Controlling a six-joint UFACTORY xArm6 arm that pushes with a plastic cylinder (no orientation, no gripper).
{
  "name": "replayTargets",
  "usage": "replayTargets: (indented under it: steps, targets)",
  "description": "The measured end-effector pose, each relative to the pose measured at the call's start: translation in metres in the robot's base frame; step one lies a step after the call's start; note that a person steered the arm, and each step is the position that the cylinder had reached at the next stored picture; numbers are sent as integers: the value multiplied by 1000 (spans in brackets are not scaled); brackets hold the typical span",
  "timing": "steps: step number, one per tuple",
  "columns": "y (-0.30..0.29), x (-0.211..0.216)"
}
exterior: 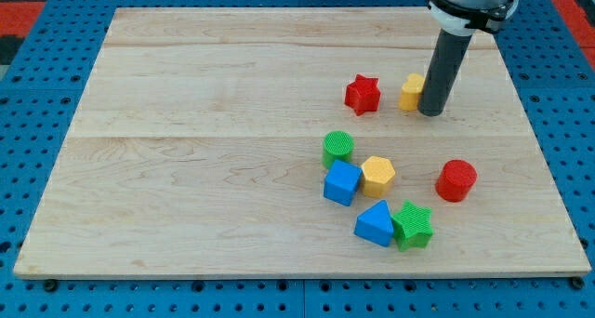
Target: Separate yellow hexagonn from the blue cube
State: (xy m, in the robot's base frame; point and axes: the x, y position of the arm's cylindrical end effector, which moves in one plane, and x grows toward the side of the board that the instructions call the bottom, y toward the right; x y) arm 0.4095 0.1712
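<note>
The yellow hexagon (378,175) lies right of the board's middle, touching the blue cube (342,182) on its left side. My tip (431,112) is well above them toward the view's top right. It stands against the right side of a yellow block (411,91), which it partly hides. The tip is apart from both the hexagon and the cube.
A green cylinder (337,147) sits just above the blue cube. A blue triangular block (376,224) and a green star (412,225) lie below the hexagon. A red cylinder (456,180) is to its right. A red star (363,94) is left of the tip.
</note>
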Motion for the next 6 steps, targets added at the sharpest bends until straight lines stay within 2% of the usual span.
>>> replayTargets:
  steps: [1, 2, 3, 4, 5, 6]
  targets:
    - [3, 44]
    - [-38, 83]
    - [-42, 122]
    - [-78, 145]
    - [-109, 136]
    - [-90, 106]
